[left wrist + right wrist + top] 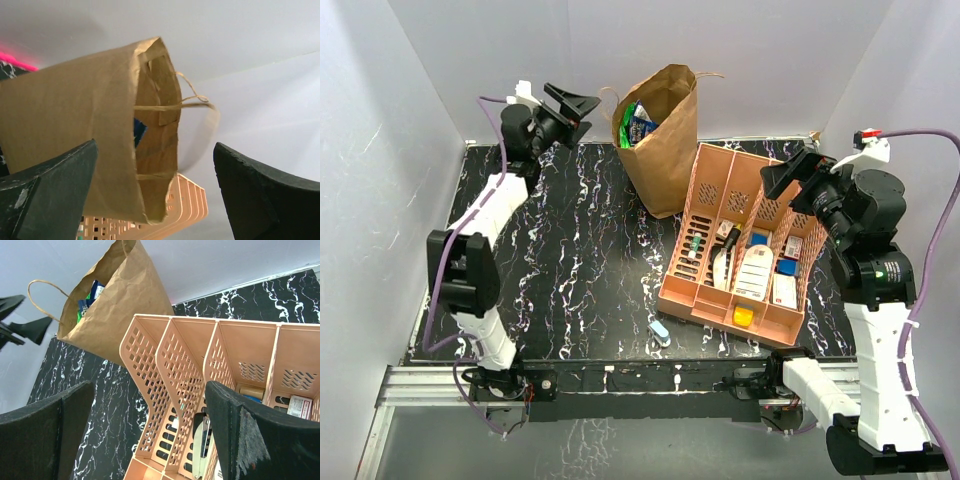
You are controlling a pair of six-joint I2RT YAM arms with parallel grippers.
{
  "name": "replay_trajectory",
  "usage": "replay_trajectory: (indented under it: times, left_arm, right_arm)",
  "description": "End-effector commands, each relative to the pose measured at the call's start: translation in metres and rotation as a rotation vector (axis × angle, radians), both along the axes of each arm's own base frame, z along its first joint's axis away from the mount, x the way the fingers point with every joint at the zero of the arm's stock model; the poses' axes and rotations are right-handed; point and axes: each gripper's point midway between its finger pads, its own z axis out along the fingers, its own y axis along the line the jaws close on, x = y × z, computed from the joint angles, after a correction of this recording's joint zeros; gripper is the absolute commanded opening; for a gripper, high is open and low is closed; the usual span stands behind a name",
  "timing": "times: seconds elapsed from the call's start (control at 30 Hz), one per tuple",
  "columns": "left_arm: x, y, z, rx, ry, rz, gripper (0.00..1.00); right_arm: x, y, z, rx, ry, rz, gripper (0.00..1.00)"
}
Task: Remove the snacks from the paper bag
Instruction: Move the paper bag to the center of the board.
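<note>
The brown paper bag [668,150] stands upright at the back of the table, its mouth open toward the left. Snacks [637,124] show in the mouth as green and blue packets. My left gripper [580,110] hovers open just left of the bag's mouth and holds nothing. In the left wrist view the paper bag [75,115] fills the left half, and a blue snack [139,129] peeks out between my open left gripper's [155,197] fingers. My right gripper [783,183] hangs open over the orange tray. The right wrist view shows the bag [122,295] and snacks [90,296] beyond my open right gripper [145,440].
An orange slotted tray [705,190] with several small items sits right of the bag, touching or nearly touching it. A small pale-blue capsule [660,333] lies near the front edge. White walls close in the back and both sides.
</note>
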Motion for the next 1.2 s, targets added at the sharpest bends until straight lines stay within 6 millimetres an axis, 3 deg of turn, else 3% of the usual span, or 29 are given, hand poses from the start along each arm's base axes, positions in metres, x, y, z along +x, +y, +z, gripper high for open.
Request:
replay_trajectory:
  times: [0.0,0.27,0.5,0.67,0.77,1.03,1.17]
  left_arm:
    - [-0.030,0.025,0.068,0.105,-0.171,0.102,0.98]
    - [-0.019,0.001,0.054,0.043,-0.134,-0.009,0.98]
    - [-0.015,-0.028,0.048,0.041,-0.127,-0.082,0.83]
    - [-0.018,-0.018,0.041,0.090,-0.103,-0.002,0.77]
    - [-0.023,-0.005,0.041,0.141,-0.103,0.060,0.87]
    - [-0.040,0.031,0.027,0.276,-0.056,0.204,0.92]
    - [-0.030,0.027,0.013,0.237,-0.013,0.181,0.93]
  right_arm:
    - [-0.006,-0.001,0.027,-0.008,-0.087,0.000,0.98]
    - [-0.006,0.001,0.026,-0.001,-0.087,0.012,0.98]
    - [-0.006,-0.001,0.027,-0.013,-0.090,0.001,0.98]
    - [-0.008,0.000,0.028,-0.012,-0.093,0.007,0.98]
    - [-0.009,0.000,0.028,-0.010,-0.092,0.010,0.98]
    - [-0.010,0.002,0.027,-0.006,-0.093,0.017,0.98]
    - [-0.009,0.001,0.025,-0.006,-0.087,0.016,0.98]
